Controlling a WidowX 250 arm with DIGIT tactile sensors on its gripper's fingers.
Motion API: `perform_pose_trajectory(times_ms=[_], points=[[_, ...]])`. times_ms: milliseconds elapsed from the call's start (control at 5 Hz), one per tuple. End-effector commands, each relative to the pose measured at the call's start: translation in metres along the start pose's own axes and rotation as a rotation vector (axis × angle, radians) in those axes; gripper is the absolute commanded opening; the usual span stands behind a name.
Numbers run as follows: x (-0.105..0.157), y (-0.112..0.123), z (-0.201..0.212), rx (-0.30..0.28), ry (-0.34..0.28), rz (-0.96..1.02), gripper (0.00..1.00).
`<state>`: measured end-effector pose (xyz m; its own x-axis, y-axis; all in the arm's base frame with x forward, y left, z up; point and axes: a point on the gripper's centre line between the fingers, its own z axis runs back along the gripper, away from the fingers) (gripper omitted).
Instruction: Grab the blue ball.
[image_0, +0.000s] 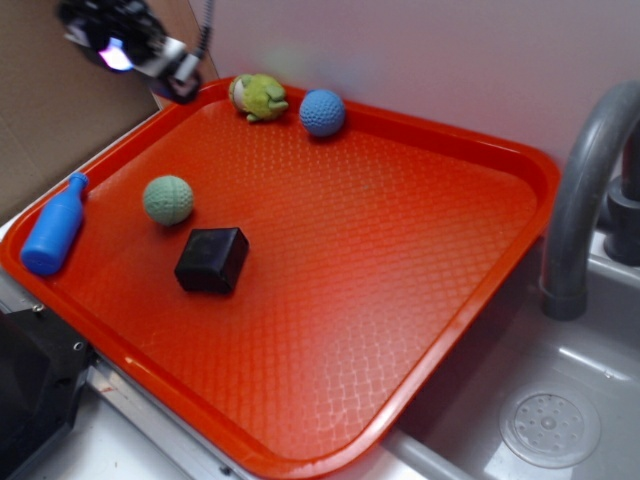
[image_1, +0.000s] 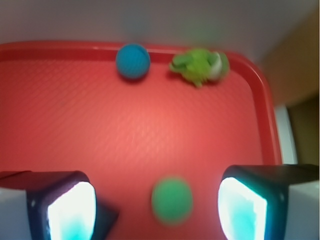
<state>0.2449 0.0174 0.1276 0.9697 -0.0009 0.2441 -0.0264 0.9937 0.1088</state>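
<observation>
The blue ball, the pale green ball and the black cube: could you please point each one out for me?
blue ball (image_0: 322, 112): exterior view, middle of its dimpled surface.
pale green ball (image_0: 167, 199): exterior view, centre of the ball.
black cube (image_0: 212, 259): exterior view, on its top face.

Lighting's bright and even, shadows pretty soft. Exterior view is mostly sharp, but the gripper (image_0: 130, 45) at 11 o'clock is smeared. Wrist view is blurry all over, fingertips (image_1: 70, 210) blown out white-cyan at 5 and 7 o'clock.
</observation>
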Motion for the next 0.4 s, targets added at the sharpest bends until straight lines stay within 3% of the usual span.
perform_pose_trajectory(times_ms=[0, 200], points=[[0.066, 0.009, -0.037, -0.072, -0.044, -0.04, 1.0], [0.083, 0.013, -0.049, -0.07, -0.032, -0.036, 1.0]])
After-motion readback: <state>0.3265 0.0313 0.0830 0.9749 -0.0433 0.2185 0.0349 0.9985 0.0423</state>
